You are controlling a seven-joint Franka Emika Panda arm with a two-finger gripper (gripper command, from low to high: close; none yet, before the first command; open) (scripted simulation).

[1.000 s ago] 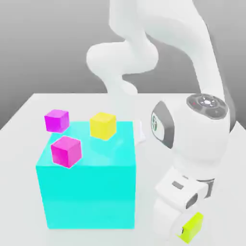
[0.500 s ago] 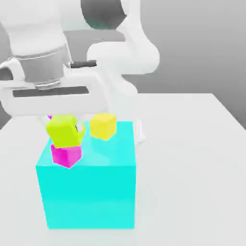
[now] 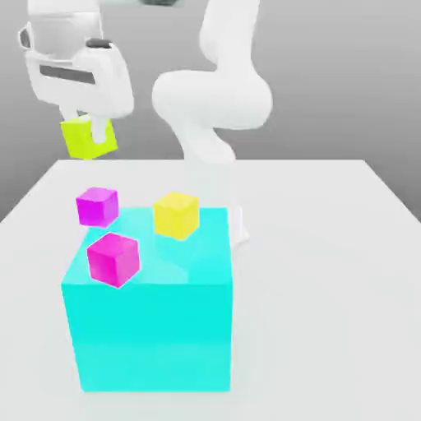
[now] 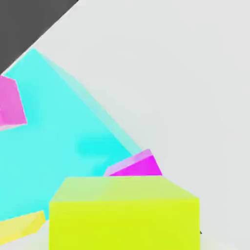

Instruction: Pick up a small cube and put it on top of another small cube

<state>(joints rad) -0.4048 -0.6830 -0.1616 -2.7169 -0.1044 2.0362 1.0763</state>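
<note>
Tool was clamped on the small cube, held high above the magenta cube on the cyan block. Risk: an off-centre release would topple it; a shallow grip might slip.

The exterior view faces the table from in front and above — the hand view looks down, close, sharing the cyan block and magenta cubes.

Simulated lab tabletop, plain white table, flat grey backdrop, flat-coloured rendered blocks
</note>
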